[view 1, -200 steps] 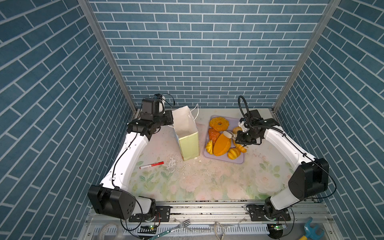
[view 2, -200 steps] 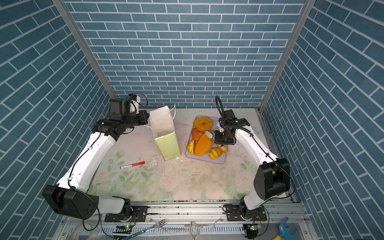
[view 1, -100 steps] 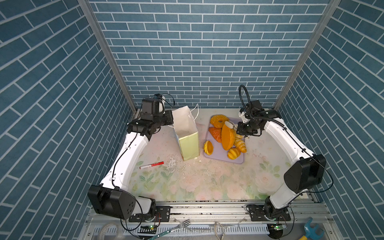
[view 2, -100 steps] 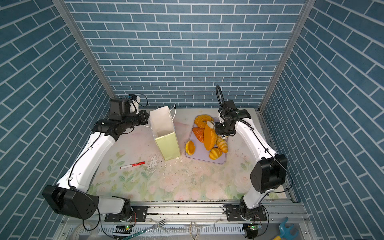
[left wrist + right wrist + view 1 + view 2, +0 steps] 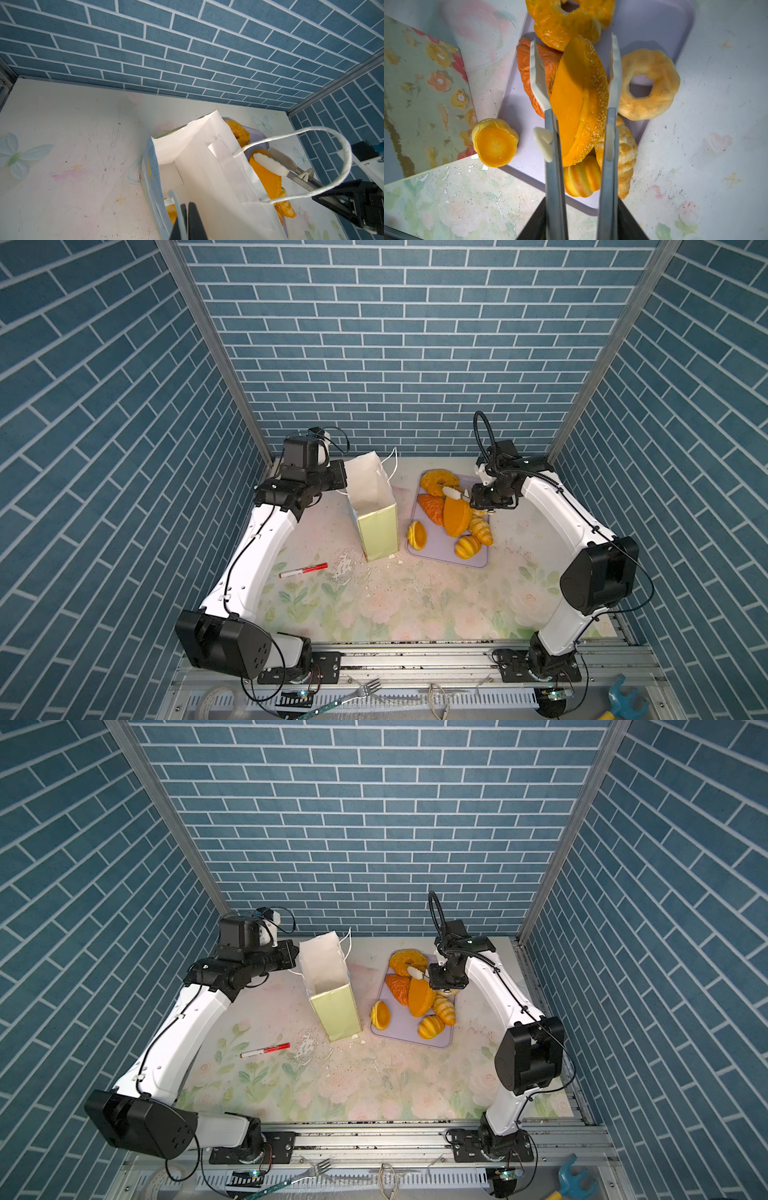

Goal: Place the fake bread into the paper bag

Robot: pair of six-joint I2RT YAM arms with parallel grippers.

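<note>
The paper bag point(image 5: 376, 526) point(image 5: 334, 1011) stands open left of the lilac tray point(image 5: 440, 556). My left gripper point(image 5: 188, 207) point(image 5: 343, 479) is shut on its near cord handle. Some orange bread point(image 5: 171, 212) shows inside. On the tray, the big oval loaf point(image 5: 577, 99) point(image 5: 456, 517) stands on edge between the long fingers of my right gripper point(image 5: 574, 41) point(image 5: 455, 494). Its jaws stand apart, one on each side of the loaf. Around it lie a ring doughnut point(image 5: 566, 18), a paler one point(image 5: 652, 83), a brownish-red croissant point(image 5: 529, 68), a ridged roll point(image 5: 581, 176), a croissant point(image 5: 625, 149) and a small bun point(image 5: 495, 142).
A red marker point(image 5: 303, 570) and white flakes point(image 5: 345, 568) lie on the floral mat in front of the bag. A fork point(image 5: 353, 695) rests on the front rail. Brick walls close in the back and both sides.
The loaf, flat on the tray a second ago, now stands on edge. My right gripper has drawn back towards the wall and its jaws have spread. The small bun rolled left. The left arm stayed still.
</note>
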